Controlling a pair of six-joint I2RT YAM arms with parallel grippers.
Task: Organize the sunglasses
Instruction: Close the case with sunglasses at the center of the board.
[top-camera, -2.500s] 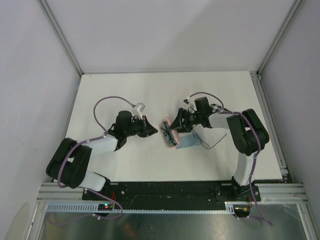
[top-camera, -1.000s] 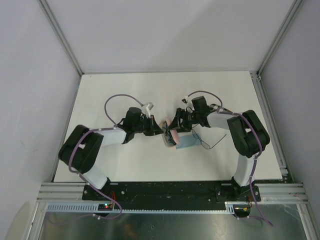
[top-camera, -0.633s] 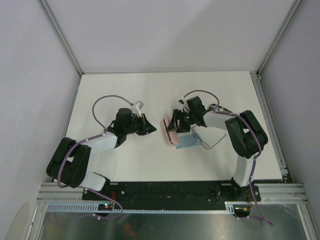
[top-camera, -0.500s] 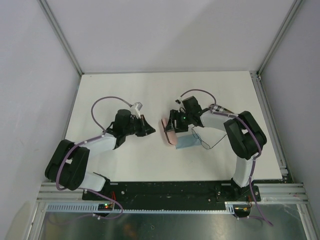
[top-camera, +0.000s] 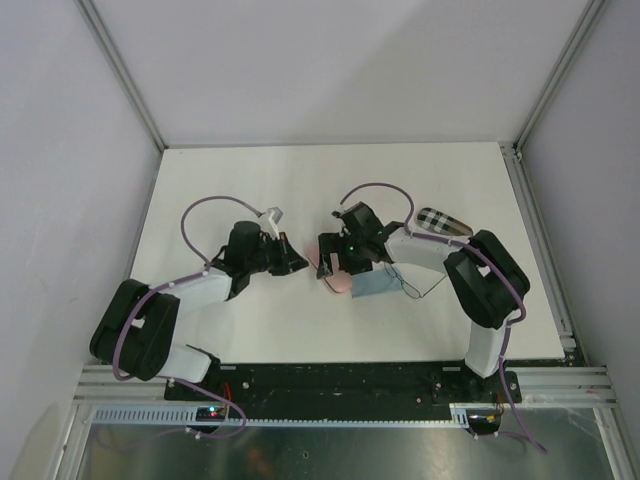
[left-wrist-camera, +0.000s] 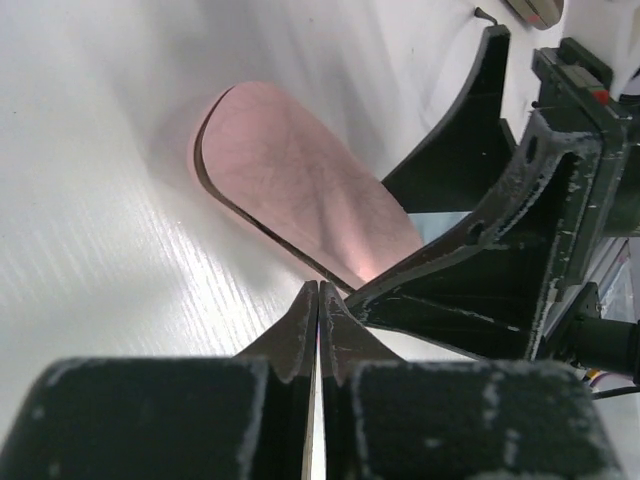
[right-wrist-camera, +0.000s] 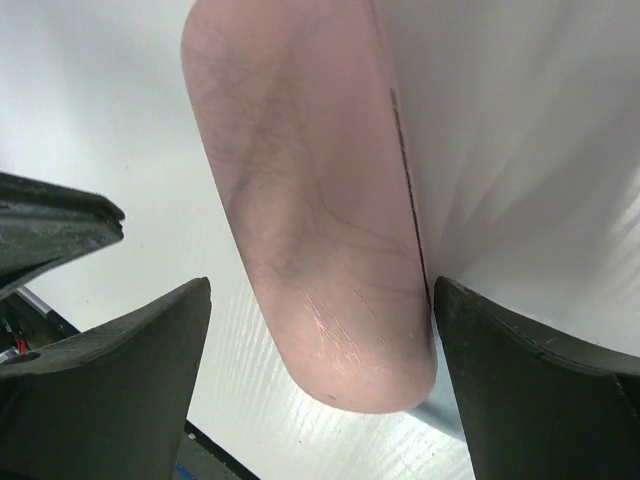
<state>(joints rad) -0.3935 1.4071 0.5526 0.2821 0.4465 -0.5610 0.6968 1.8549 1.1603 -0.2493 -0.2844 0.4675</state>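
White tabletop (top-camera: 250, 330) between grey walls. Left gripper (top-camera: 297, 264) pinched shut, holding nothing, tips just beside closed pink case (right-wrist-camera: 310, 200). Right gripper (top-camera: 335, 262) spread wide astride that case, gripping nothing. Wire-framed sunglasses (top-camera: 403, 282) lying on right edge of light blue cloth (top-camera: 370, 288), just beyond case. Checkered case (top-camera: 443, 222) farther right, apart.

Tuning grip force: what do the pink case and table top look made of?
Pink case: likely faux leather, satin finish; fine creases and grain show, with a dull sheen near its end. Table top: probably white ribbed plastic sheet, semi-gloss; fine parallel lines run across it, and it reflects softly.
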